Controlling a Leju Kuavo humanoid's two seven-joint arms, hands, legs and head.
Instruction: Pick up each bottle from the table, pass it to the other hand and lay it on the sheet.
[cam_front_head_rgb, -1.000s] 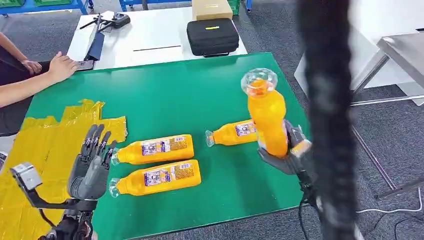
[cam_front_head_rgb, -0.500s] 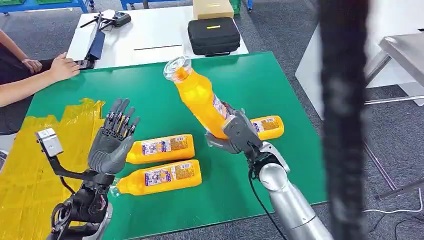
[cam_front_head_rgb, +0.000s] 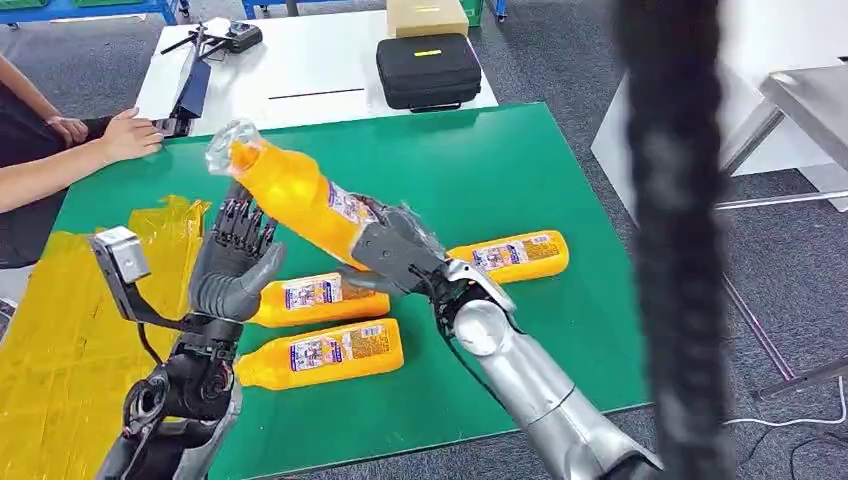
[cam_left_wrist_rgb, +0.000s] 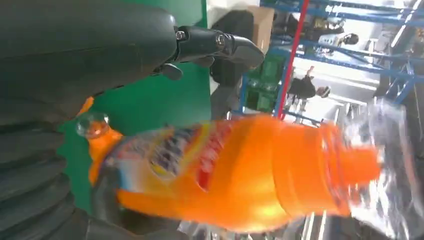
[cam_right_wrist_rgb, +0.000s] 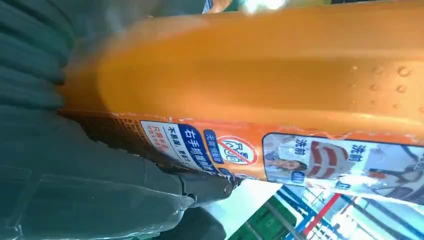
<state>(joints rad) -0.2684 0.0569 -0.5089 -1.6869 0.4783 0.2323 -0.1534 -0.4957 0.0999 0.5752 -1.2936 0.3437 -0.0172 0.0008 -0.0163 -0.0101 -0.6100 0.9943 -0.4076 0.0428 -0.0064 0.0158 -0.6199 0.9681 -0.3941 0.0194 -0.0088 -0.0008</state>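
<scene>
a: right hand?
b: clamped round the base of the raised bottle, tilted above the green table
a: left hand?
b: fingers apart, holding nothing; just beside the bottle

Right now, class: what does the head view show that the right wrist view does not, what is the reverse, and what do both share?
Head view alone: the green table, the crinkled yellow plastic sheet, three orange bottles lying flat, the left robot hand.
Right wrist view alone: the label's small print.
Both: the right robot hand gripping the orange plastic juice bottle.
</scene>
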